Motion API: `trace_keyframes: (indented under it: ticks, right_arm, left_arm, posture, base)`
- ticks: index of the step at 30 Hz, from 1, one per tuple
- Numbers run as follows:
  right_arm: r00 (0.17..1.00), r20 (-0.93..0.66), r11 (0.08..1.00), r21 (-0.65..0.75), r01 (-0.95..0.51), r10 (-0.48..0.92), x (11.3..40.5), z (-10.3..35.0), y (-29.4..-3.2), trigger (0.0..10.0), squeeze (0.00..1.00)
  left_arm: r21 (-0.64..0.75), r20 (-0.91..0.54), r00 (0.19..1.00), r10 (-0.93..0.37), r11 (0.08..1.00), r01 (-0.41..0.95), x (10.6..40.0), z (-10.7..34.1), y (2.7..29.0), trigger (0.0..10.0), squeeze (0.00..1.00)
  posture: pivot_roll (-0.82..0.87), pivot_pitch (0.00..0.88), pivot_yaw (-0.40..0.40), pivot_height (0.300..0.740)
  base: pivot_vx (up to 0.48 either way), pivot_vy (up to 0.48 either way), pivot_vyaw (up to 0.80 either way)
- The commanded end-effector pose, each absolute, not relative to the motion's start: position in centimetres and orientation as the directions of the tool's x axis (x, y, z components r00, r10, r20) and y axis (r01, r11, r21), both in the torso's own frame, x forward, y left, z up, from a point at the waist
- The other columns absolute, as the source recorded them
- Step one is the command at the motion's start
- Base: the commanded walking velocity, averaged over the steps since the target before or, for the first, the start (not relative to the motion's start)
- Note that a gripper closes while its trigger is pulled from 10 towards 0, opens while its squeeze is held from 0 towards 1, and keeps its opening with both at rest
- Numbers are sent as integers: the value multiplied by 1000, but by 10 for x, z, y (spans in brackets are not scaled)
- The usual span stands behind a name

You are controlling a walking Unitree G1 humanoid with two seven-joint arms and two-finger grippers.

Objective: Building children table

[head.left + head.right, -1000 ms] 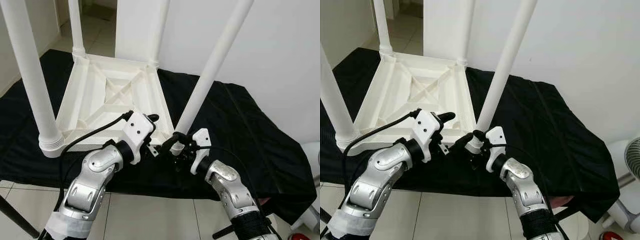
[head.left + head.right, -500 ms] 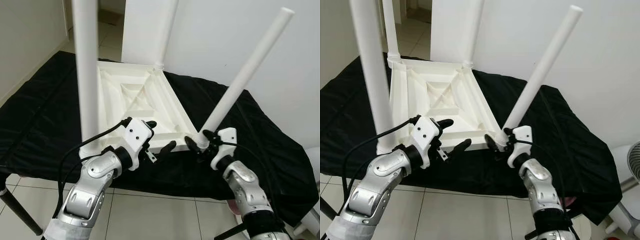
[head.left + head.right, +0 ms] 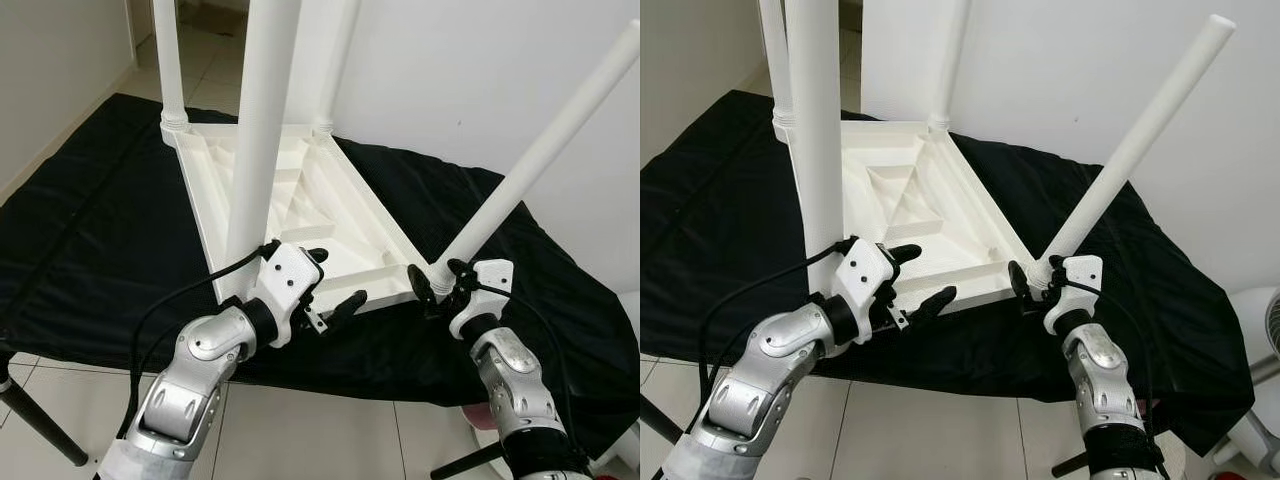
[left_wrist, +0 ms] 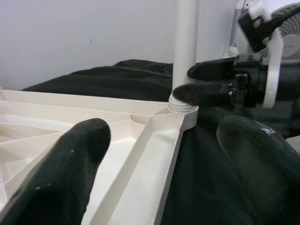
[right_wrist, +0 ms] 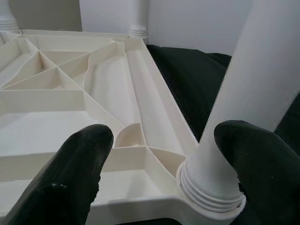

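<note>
A white plastic children's table (image 3: 300,190) lies upside down on a black cloth. Three white legs stand upright in its corners; the nearest one (image 3: 262,120) rises at the near left. A fourth leg (image 3: 530,170) stands upright in the near right corner socket (image 5: 211,187). My right gripper (image 3: 438,280) is open, its fingers either side of that leg's threaded base, one finger (image 5: 253,173) against it. My left gripper (image 3: 333,278) hangs open over the table's near rim (image 4: 159,140), holding nothing.
The black cloth (image 3: 100,220) covers a low platform whose front edge runs just below my grippers. Beneath lies tiled floor (image 3: 330,440). A white wall (image 3: 480,70) stands close behind, and a fan (image 3: 1268,330) sits at the far right.
The table has turned on the cloth. The fourth leg now stands further right, with my right gripper still at its base. My left gripper's fingers have stayed apart at the near rim.
</note>
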State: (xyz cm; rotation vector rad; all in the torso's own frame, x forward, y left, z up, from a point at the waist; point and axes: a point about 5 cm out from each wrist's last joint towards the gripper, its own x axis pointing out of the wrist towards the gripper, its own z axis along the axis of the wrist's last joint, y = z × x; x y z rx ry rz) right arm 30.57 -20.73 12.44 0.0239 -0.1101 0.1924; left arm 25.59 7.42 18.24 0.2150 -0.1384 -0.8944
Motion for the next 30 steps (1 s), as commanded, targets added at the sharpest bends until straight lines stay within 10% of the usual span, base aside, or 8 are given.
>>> trace_keyframes:
  ticks: [1, 30]
  right_arm:
    - [975, 111, 981, 12, -196, 193, 303, 125, -208, 10000, 0]
    - [932, 80, 934, 25, -357, 354, 305, 117, -149, 10000, 0]
  left_arm:
    - [228, 18, 634, -773, 621, 750, 254, 179, 73, 10000, 0]
    - [187, -118, 621, -775, 597, 780, 229, 143, 73, 10000, 0]
  posture:
    - [50, 0, -173, 740]
    - [89, 0, -195, 740]
  base:
    - [0, 0, 0]
    - [0, 0, 0]
